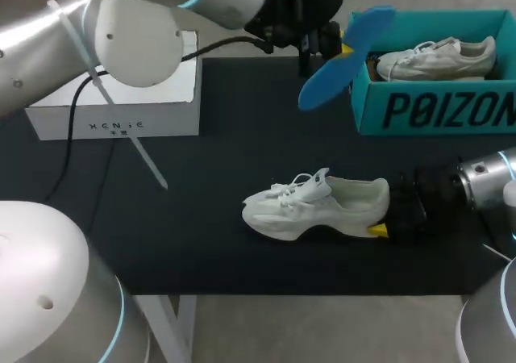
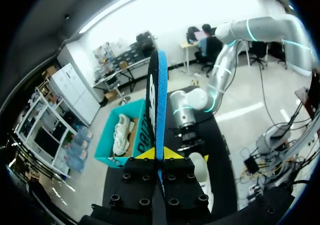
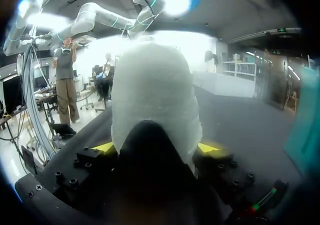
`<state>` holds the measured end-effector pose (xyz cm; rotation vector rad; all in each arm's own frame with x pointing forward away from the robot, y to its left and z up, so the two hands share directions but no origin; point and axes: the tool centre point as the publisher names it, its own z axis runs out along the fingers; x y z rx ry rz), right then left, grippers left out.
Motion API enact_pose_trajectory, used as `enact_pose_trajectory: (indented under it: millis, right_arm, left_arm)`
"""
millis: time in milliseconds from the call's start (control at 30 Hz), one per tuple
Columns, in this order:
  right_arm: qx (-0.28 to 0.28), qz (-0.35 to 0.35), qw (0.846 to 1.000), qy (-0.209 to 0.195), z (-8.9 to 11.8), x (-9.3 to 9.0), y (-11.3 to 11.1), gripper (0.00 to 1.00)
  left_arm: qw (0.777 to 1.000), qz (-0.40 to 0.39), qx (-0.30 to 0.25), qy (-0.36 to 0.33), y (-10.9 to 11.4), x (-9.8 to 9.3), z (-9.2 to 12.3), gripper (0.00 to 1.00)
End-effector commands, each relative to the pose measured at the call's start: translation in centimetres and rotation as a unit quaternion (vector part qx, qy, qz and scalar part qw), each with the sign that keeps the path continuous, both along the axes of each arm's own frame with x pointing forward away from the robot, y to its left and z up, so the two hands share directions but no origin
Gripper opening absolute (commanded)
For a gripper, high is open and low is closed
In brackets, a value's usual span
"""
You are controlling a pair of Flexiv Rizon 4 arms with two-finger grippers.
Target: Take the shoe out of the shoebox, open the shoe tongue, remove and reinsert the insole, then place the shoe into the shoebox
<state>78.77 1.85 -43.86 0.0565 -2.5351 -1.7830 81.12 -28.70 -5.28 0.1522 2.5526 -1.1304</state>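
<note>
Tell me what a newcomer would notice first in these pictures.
The blue insole, pinched in the left gripper and raised by the teal shoebox's corner. Next, the white shoe standing on the black table, its heel gripped by the right gripper. A second white shoe lies in the shoebox.

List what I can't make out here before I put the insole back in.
Inside of the white shoe: the head view shows only part of it; in the right wrist view the heel fills the frame and hides the opening.
Blue insole: nearly edge-on in the left wrist view; its faces don't show fully there.
Teal shoebox: far end cut off by the head view's right edge.
</note>
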Motion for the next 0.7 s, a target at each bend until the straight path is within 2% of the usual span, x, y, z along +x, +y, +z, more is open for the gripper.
enact_pose_trajectory:
  millis: [33, 567, 700]
  right_arm:
    - [-0.001, -0.001, 1.000, 0.000, -0.9, 0.0, 0.4, 0.00]
    - [-0.001, -0.001, 1.000, 0.000, -0.9, 0.0, 0.4, 0.00]
    - [-0.001, -0.001, 1.000, 0.000, -0.9, 0.0, 0.4, 0.00]
  left_arm:
    - [0.991, -0.079, -0.110, 0.014, 1.2, 0.6, 0.1, 0.00]
    - [0.991, -0.079, -0.110, 0.014, 1.2, 0.6, 0.1, 0.00]
    - [0.974, -0.130, -0.145, 0.119, 2.6, 2.8, 1.6, 0.00]
